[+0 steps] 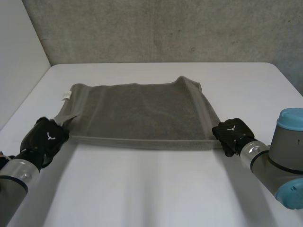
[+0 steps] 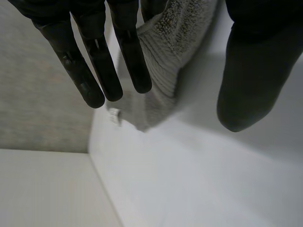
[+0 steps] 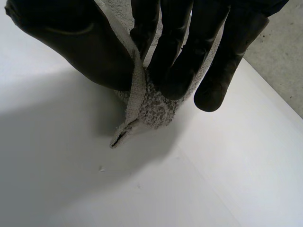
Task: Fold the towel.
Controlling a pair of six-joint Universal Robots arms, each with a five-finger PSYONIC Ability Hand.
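On the white table (image 1: 156, 189) the towel (image 1: 142, 116) is lying spread. The right hand (image 1: 231, 133) is pinching its near right corner. The left hand (image 1: 45, 139) is hovering straight-fingered, thumb apart, at the near left corner, perhaps touching it.

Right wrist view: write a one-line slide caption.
Black right hand pinches the grey terry towel by its corner over a white table.

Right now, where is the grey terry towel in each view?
Head view: grey terry towel spread mid-table, left hand and right hand at its near corners.
Left wrist view: towel runs out beside the left hand.
Right wrist view: towel pinched by its corner in the right hand.
Shared landmark: the white table.
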